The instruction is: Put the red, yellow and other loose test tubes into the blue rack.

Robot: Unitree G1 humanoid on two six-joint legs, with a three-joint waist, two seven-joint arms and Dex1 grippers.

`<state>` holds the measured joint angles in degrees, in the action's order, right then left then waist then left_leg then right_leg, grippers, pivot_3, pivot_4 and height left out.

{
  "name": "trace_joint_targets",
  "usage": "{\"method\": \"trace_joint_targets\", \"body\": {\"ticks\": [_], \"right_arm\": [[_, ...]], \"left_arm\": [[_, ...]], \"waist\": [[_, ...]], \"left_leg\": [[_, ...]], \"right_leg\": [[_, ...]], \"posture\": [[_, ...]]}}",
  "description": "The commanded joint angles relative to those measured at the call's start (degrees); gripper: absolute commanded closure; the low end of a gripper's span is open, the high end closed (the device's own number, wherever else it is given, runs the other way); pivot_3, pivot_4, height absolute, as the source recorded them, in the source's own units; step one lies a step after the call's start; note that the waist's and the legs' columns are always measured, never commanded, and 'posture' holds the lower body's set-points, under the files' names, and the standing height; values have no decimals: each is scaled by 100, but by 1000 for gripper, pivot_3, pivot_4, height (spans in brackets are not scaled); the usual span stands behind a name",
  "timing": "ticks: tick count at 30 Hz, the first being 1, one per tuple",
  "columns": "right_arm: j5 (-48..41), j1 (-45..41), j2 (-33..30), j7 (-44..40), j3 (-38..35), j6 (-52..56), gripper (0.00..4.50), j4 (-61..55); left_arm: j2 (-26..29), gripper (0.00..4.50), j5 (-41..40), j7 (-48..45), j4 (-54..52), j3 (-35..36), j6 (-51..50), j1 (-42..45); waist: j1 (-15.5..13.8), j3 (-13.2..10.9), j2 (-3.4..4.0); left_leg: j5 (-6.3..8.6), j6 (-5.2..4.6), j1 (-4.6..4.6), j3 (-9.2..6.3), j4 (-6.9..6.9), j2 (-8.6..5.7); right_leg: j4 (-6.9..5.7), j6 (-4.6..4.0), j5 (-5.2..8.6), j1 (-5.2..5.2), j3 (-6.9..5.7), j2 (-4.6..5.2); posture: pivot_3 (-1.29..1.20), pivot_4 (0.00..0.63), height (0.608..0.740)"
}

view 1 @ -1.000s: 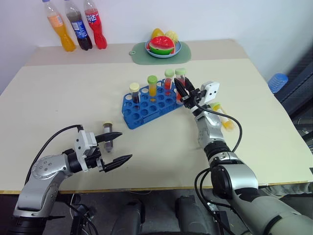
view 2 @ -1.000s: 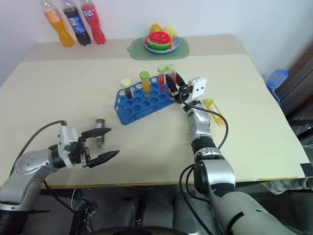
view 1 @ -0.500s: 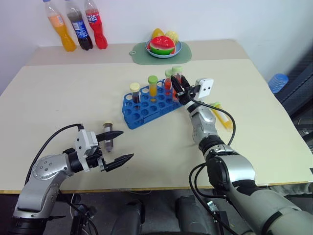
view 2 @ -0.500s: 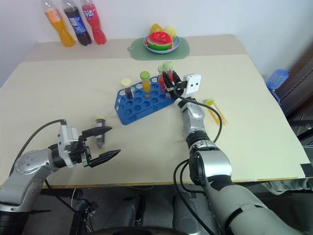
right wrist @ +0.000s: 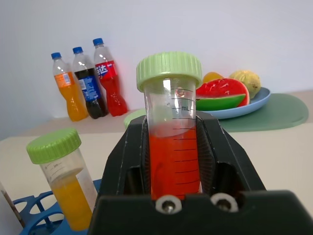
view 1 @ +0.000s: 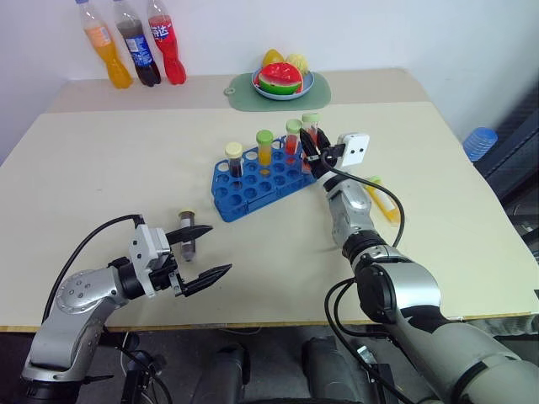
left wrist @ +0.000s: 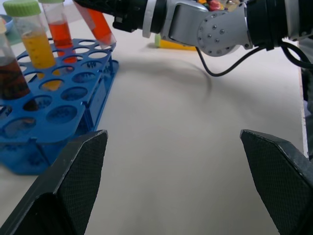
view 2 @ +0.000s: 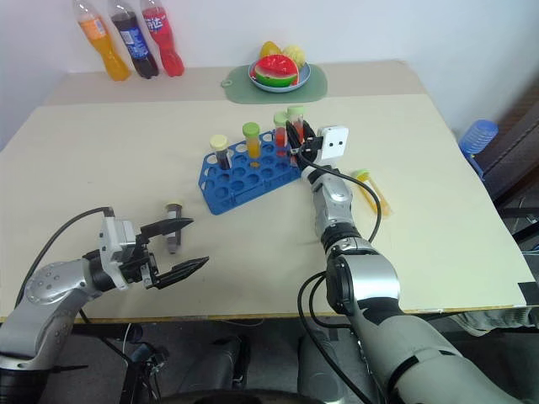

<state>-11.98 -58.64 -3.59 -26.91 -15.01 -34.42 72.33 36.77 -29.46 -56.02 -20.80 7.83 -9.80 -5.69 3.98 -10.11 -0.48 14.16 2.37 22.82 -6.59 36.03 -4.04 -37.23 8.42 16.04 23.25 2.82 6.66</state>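
- Carrying a red tube, the right hand has crept from just off the near right corner of the blue rack a second ago to a spot over that corner's holes; the tube, which leaned, now stands nearer upright.
- Both black fingers are clamped on the tube's body, the pale green cap above them, as the right wrist view shows plainly.
- In the left wrist view the tube's tip hangs just above the corner hole, tilted and not yet seated.
- The rack already holds three tubes: a dark one with a cream cap, a yellow-orange one and a red one.
- The left hand has not moved; its fingers are spread wide with nothing between them.
- Two tubes are loose on the surface: a dark one just beyond the left hand, and a yellow one lying right of the right arm.
- My reading: the insertion is close, and the job is over halfway, with two pickups to follow.
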Motion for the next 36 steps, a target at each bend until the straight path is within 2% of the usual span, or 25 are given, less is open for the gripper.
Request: {"method": "trace_joint_targets", "body": {"ticks": [1,25,36], "right_arm": [[68,-80,2,201,-66,-75,3719,91],[123,-208,198,261,-182,-266,3719,147],[300,-181,300,605,-192,-174,3719,286]], "left_arm": [[-6,0,-106,28,-230,59,-2,-20],[-61,0,-82,40,-168,-22,57,24],[22,0,-187,155,-535,242,-28,-419]], "waist": [[-2,0,0],[7,0,0],[9,0,0]], "left_leg": [[0,0,-1,0,-1,0],[0,0,-7,0,-3,0],[0,0,-13,0,-7,1]], "right_leg": [[0,0,0,-1,0,0],[0,0,0,-5,0,0],[0,-2,1,-7,1,-1]], "posture": [[0,150,740],[0,150,740],[0,150,740]]}}
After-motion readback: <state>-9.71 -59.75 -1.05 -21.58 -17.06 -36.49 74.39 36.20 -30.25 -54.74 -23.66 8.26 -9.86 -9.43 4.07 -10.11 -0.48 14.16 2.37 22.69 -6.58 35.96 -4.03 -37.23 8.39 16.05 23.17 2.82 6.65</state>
